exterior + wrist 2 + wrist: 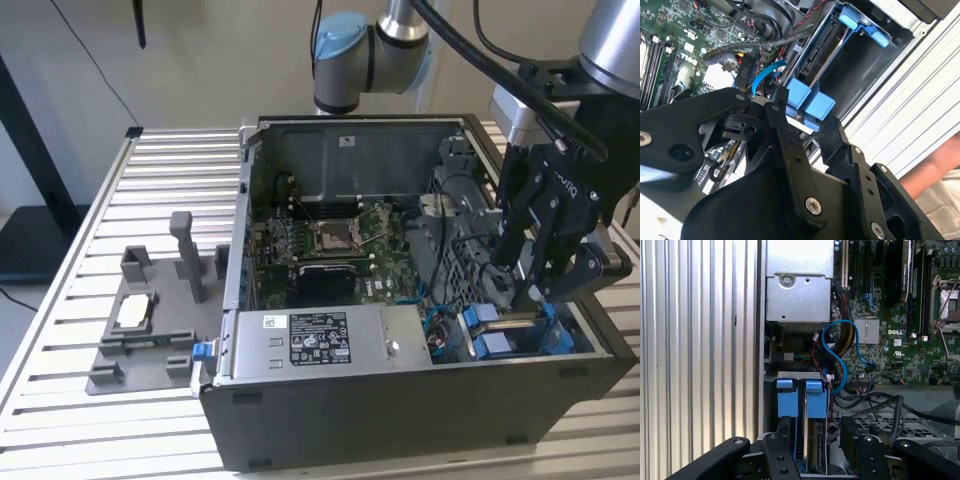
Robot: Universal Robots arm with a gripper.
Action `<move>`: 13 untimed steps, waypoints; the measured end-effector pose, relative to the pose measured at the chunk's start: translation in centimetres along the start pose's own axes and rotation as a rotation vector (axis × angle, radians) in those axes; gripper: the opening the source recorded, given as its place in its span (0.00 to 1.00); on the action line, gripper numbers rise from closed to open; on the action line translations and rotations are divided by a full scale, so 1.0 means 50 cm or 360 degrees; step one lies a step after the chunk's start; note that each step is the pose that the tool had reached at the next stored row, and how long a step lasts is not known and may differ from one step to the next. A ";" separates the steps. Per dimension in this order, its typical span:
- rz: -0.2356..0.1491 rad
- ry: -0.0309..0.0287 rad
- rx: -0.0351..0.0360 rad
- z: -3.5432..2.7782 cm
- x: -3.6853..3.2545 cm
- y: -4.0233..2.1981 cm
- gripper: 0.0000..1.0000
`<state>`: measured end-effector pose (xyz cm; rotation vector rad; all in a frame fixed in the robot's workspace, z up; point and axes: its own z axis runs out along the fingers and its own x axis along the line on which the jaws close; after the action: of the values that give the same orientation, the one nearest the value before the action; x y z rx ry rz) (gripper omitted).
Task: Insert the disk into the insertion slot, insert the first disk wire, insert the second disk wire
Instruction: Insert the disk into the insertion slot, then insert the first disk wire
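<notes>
Where the claw [815, 426] hangs, the disk [815, 400] stands in the insertion slot [860, 70].

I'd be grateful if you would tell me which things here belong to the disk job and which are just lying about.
Belong to the job:
gripper, at the disk
disk with blue tabs, sitting in the slot

Just lying about:
blue wire
silver power box
circuit board
grey stand and chip on the table
a person's hand
</notes>
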<state>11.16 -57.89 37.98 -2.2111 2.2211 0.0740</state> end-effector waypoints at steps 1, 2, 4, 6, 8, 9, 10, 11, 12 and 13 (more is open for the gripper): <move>0.0000 0.00009 0.0000 -0.004 -0.001 0.000 0.53; 0.0000 0.00009 0.0000 -0.009 -0.002 0.000 0.53; 0.0000 0.00009 0.0000 -0.023 -0.004 0.001 0.53; 0.0000 0.00004 0.0000 -0.028 -0.009 0.001 0.53; 0.0000 0.00005 0.0000 -0.029 -0.016 0.001 0.53; 0.0000 0.00005 0.0000 -0.028 -0.021 0.001 0.53; 0.0000 0.00008 0.0000 -0.028 -0.028 0.001 0.53; 0.0000 0.00007 0.0000 -0.028 -0.034 0.001 0.53; 0.0000 0.00007 0.0000 -0.028 -0.040 0.001 0.53; 0.0000 0.00007 0.0000 -0.028 -0.045 0.000 0.53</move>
<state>11.20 -55.70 39.44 -2.2112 2.2214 0.0734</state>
